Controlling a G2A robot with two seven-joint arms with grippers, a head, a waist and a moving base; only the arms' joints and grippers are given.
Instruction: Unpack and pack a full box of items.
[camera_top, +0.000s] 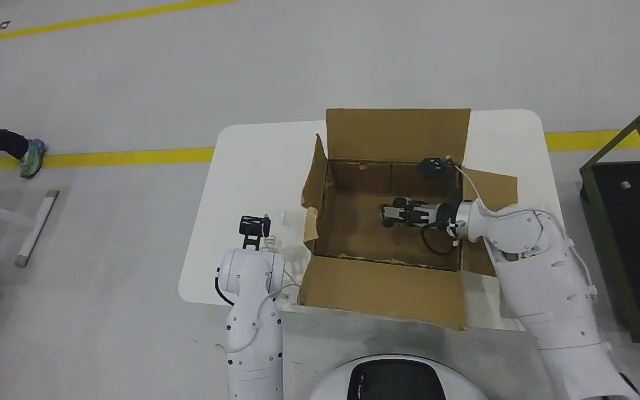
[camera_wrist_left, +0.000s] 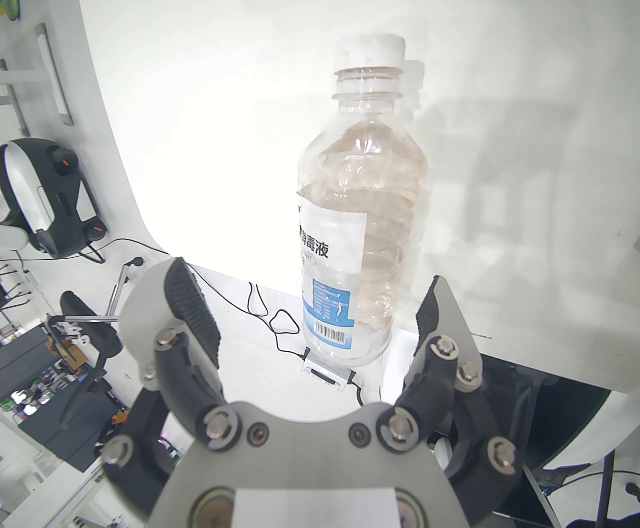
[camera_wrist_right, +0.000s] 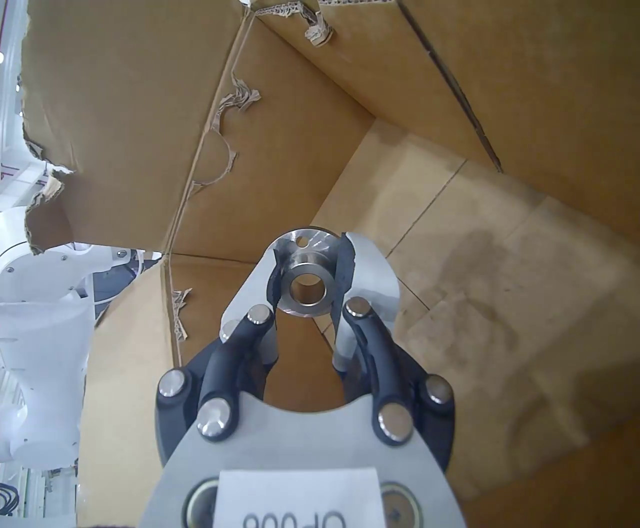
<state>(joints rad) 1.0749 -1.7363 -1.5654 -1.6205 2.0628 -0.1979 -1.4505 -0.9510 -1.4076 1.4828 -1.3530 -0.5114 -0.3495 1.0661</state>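
right gripper (camera_wrist_right: 307, 280) clenched on silver flanged metal ring (camera_wrist_right: 302, 249) inside brown cardboard box (camera_wrist_right: 125, 100) | left gripper (camera_wrist_left: 307, 280) released, outside box, facing clear plastic bottle (camera_wrist_left: 360, 200)

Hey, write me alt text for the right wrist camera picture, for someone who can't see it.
The right gripper is shut on a small round metal flange with a centre hole, held inside a brown cardboard box. Behind it are the box's floor and walls, one wall torn along its edge.
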